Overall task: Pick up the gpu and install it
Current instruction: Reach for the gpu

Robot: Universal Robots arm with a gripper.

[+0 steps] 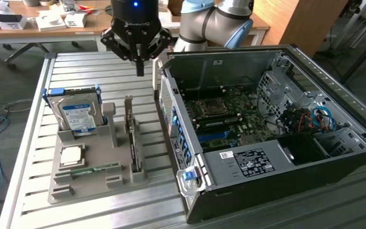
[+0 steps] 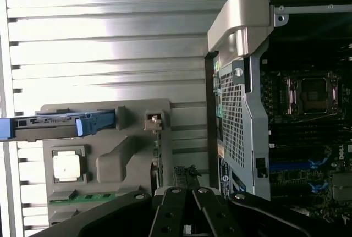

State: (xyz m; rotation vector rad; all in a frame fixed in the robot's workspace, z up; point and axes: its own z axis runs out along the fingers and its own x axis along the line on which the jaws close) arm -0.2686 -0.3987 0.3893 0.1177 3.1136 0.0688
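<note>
1. We noted the ribbed, silver metal table (image 1: pixel 94 71) as the work surface carrying everything else.
2. The black-and-grey open computer case (image 1: pixel 234 64) lay on its side with the panel off. The green motherboard (image 1: pixel 228 114) faced up, which we judged was meant to let its slots be reached from above.
3. A flat grey moulded fixture tray (image 1: pixel 94 155) sat just beside the case, on the exterior view's left. Its posts and grooves kept each part in a fixed pose.
4. The silver hard drive with a blue-white label (image 1: pixel 78 114) leaned upright in its blue caddy at the tray's far end.
5. The gpu (image 1: pixel 133 148), a thin, long, dark-brown circuit card with a grey metal bracket at its far end, stood on edge in the tray groove nearest the case. We judged this left its top edge free for a pinch grip. It had not been lifted or installed.
6. The black two-finger gripper (image 1: pixel 139 71) hung above the table beyond the card's bracket end, near the case's corner. Its fingers were pressed fully together, holding and touching nothing.
7. A square silver processor (image 1: pixel 72 155) and a short green memory stick (image 1: pixel 91 168) lay flat in their tray pockets.
</note>
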